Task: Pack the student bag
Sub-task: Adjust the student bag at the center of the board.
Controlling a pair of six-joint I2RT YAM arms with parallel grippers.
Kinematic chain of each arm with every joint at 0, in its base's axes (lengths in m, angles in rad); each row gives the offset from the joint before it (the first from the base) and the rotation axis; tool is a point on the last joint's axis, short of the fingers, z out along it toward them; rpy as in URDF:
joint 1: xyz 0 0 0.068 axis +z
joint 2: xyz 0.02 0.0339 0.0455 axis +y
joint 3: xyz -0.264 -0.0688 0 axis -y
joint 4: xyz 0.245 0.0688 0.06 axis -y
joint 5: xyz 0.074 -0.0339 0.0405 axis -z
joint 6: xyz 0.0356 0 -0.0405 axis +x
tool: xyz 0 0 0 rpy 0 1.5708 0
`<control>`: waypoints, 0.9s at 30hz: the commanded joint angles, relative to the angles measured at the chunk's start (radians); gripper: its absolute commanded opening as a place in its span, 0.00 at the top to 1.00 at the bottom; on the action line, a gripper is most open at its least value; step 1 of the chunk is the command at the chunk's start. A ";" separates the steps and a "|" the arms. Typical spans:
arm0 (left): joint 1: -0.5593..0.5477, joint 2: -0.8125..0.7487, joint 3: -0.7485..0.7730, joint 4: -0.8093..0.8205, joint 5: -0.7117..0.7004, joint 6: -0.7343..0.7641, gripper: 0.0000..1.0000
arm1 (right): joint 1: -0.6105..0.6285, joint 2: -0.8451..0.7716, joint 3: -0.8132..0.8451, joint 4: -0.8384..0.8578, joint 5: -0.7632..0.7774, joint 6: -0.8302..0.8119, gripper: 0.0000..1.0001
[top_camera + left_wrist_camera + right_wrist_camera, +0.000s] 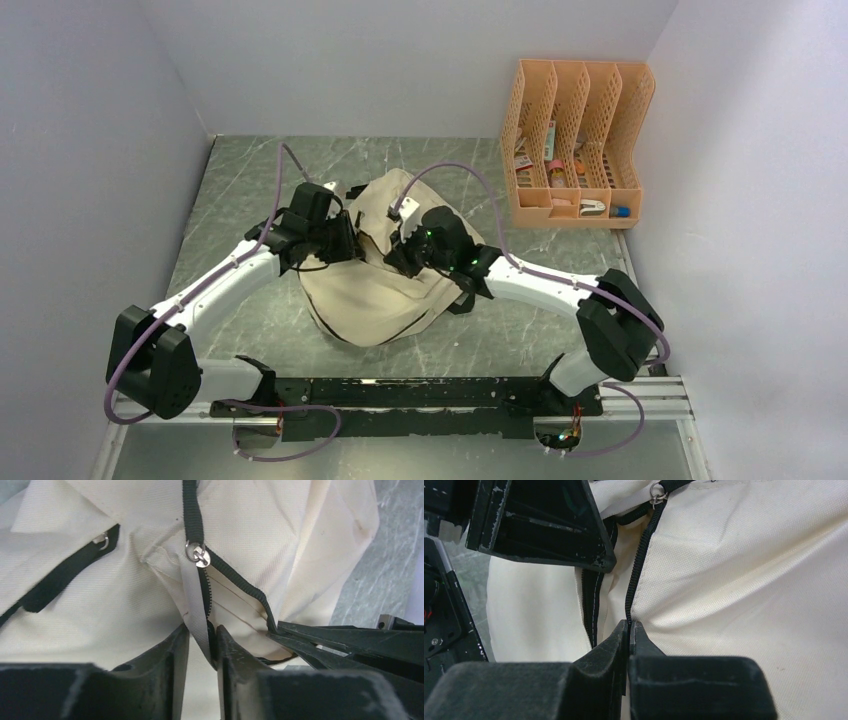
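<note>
One student bag (375,290), L hand (202,632) slightly spread at its zip (235,577), R hand (629,626) pinching zip edge.

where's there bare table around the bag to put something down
Bare table lies back left, between the left wall and the student bag; also near right, between the bag, the right arm and the base rail. A narrower gap runs between bag and orange organizer. The centre is crowded: left arm and right arm meet on the bag.
</note>
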 commanded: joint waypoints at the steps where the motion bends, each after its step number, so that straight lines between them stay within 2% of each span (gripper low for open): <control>1: 0.006 -0.043 0.045 -0.056 -0.088 0.006 0.64 | 0.033 0.011 -0.018 -0.040 -0.076 0.018 0.96; 5: 0.006 -0.085 0.060 -0.043 -0.112 -0.002 0.59 | 0.035 0.038 0.002 -0.065 -0.093 0.019 0.95; 12: 0.009 -0.149 0.078 -0.019 -0.133 -0.007 0.60 | 0.035 0.039 0.035 -0.148 -0.072 -0.003 0.87; 14: 0.015 -0.149 0.080 -0.007 -0.165 -0.005 0.60 | 0.035 0.032 0.043 -0.180 -0.059 -0.014 0.85; 20: 0.044 -0.092 0.084 0.018 -0.144 -0.011 0.61 | 0.034 0.003 0.088 -0.198 -0.030 -0.031 0.77; 27: 0.070 -0.100 0.083 0.037 -0.153 -0.005 0.61 | 0.035 -0.047 0.174 -0.187 0.060 -0.040 0.74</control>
